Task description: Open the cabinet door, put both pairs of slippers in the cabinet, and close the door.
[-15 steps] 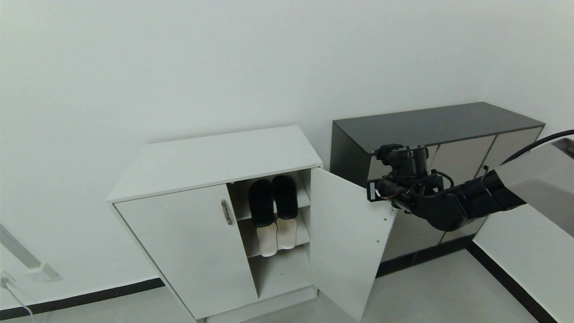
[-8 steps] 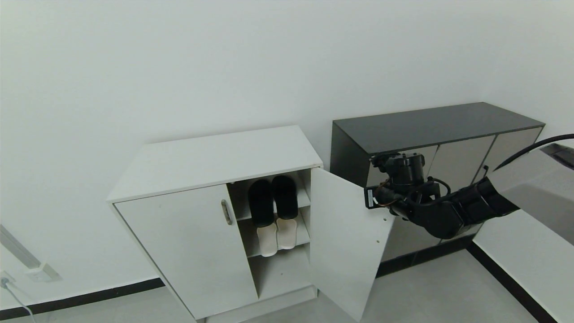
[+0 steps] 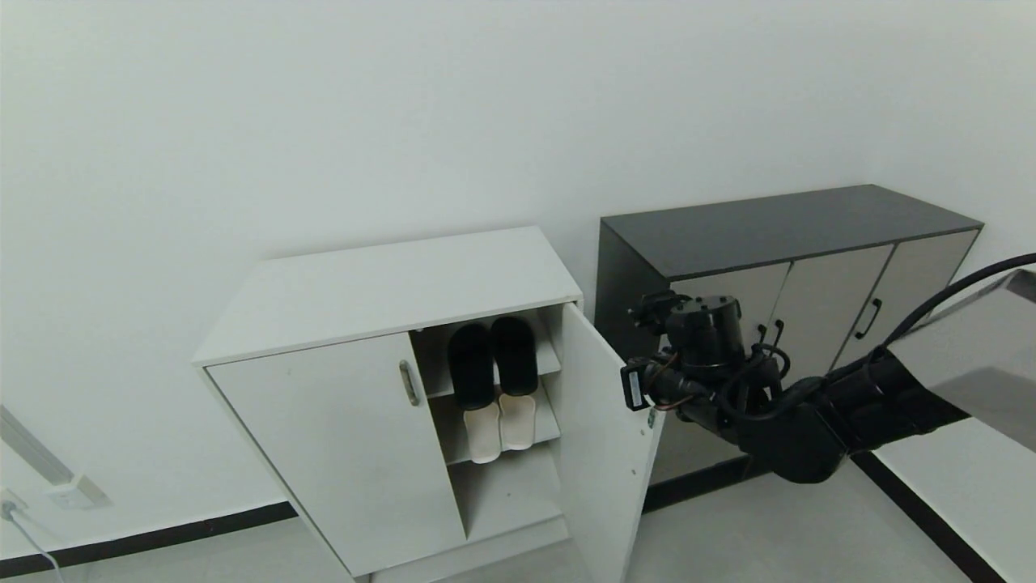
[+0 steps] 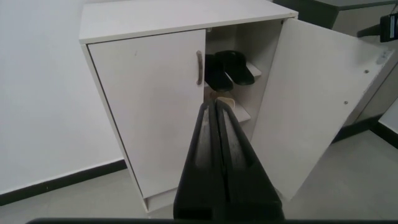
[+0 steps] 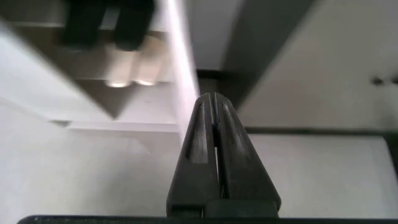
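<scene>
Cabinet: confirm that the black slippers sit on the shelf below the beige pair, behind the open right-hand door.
Wrong. The head view shows the black slippers on the shelf above the beige pair, not below, behind the open right-hand door.

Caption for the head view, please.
Right arm beside the half-open cabinet door; black slippers and cream slippers shelved inside.

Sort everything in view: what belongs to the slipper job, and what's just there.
Job:
white cabinet
open right door
black slippers, upper shelf
cream slippers, shelf below
right gripper, shut, at the door's edge

Just there:
dark cabinet beside it
wall socket and cable, low on the left
</scene>
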Robot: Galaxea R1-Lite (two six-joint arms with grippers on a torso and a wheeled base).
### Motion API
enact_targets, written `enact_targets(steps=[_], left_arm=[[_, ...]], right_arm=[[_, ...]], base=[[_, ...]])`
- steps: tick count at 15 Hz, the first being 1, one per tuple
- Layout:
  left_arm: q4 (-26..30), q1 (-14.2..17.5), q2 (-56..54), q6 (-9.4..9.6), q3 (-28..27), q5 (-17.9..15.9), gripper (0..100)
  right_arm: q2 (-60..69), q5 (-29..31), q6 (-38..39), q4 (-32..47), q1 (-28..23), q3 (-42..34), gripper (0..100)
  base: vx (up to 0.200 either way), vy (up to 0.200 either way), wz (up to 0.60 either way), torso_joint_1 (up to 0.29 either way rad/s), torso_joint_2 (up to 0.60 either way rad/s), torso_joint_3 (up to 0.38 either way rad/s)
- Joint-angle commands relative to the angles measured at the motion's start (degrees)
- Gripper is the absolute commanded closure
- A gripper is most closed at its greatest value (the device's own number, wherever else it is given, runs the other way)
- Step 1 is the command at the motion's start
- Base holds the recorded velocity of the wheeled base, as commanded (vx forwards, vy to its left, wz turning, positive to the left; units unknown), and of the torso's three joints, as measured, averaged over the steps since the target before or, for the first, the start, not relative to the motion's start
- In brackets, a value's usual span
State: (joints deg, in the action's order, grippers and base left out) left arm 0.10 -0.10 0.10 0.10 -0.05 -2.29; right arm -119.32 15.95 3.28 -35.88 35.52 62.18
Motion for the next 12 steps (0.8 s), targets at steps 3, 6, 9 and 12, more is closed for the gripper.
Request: enact_targets(steps=[3, 6, 9, 12], left_arm=[[0.0, 0.0, 0.0, -0.01, 0.0, 0.0, 100], [0.0, 0.0, 0.0, -0.01, 0.0, 0.0, 100], [0.0, 0.0, 0.0, -0.01, 0.0, 0.0, 100], [0.0, -0.1, 0.0, 0.08, 0.0, 0.0, 100]], right_arm=[[3.6, 0.1, -2.9, -5.4, 5.1, -6.3, 100], [4.4, 0.0, -5.7, -9.9, 6.2, -9.7, 100], [4.7, 0.0, -5.7, -10.0, 6.3, -10.6, 100], [4.8, -0.1, -5.7, -10.0, 6.4, -10.7, 100]], base=[[0.0, 0.0, 0.0, 0.0, 0.0, 0.0], [0.0, 0.0, 0.0, 0.0, 0.0, 0.0], [0.0, 0.0, 0.0, 0.0, 0.0, 0.0], [0.0, 0.0, 0.0, 0.0, 0.0, 0.0]])
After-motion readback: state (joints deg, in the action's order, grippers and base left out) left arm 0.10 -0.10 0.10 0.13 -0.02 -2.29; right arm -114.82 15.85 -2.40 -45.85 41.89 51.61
